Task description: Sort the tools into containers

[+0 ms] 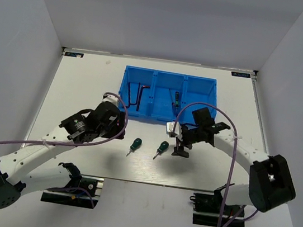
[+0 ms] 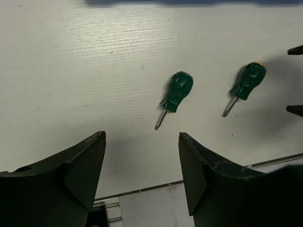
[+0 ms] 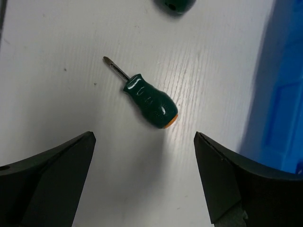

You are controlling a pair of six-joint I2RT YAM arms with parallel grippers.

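Observation:
Two stubby green-handled screwdrivers lie on the white table in front of the blue tray (image 1: 165,112): the left one (image 1: 134,144) (image 2: 175,94) and the right one (image 1: 162,148) (image 2: 246,84) (image 3: 149,100), which has an orange end cap. The tray's left compartment holds dark hex keys (image 1: 134,95); the middle one holds a slim screwdriver (image 1: 175,98). My left gripper (image 1: 117,127) (image 2: 142,142) is open and empty, left of the screwdrivers. My right gripper (image 1: 180,150) (image 3: 144,139) is open and empty, just right of the right screwdriver.
The tray's right compartment (image 1: 200,98) shows nothing in it. The tray's blue wall (image 3: 279,94) is close on the right in the right wrist view. Purple cables (image 1: 214,108) loop over both arms. White walls surround the table.

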